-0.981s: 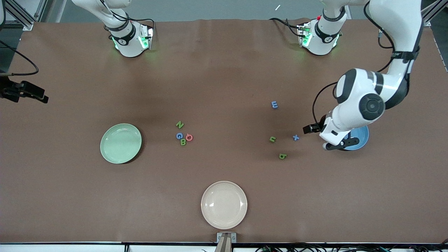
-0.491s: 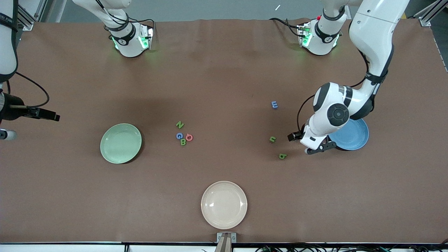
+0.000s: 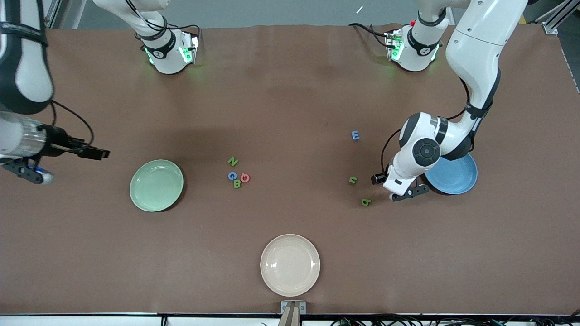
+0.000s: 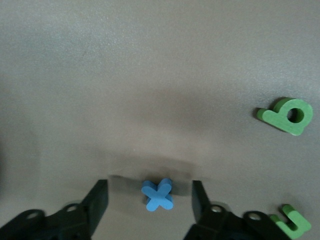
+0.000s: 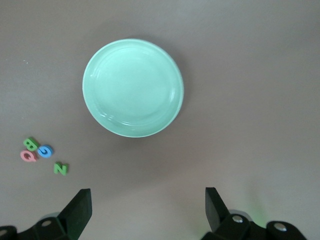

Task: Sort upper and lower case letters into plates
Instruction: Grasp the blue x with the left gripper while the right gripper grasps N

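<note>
My left gripper (image 3: pixel 390 185) is open and low over the table beside the sky blue plate (image 3: pixel 457 179). In the left wrist view a small blue x (image 4: pixel 158 194) lies on the table between the open fingers (image 4: pixel 98 200), touching neither. The x is hidden under the hand in the front view. A green b (image 3: pixel 366 202), a green u (image 3: pixel 353 180) and a blue m (image 3: pixel 355 135) lie close by. My right gripper (image 3: pixel 27 171) is open and empty, up in the air at the right arm's end, beside the pale green plate (image 3: pixel 156 185). Letters N (image 3: pixel 232 161), G (image 3: pixel 232 175), Q (image 3: pixel 245 177) and B (image 3: pixel 237 184) lie mid-table.
A cream-beige plate (image 3: pixel 290 265) sits near the front camera's edge of the table. The left arm's elbow covers part of the blue plate. The right wrist view shows the green plate (image 5: pixel 133 87) and the letter cluster (image 5: pixel 37 150) below.
My left gripper has moved from the blue plate's edge to over the blue x, which now lies between its fingers. My right arm has swung in toward the green plate.
</note>
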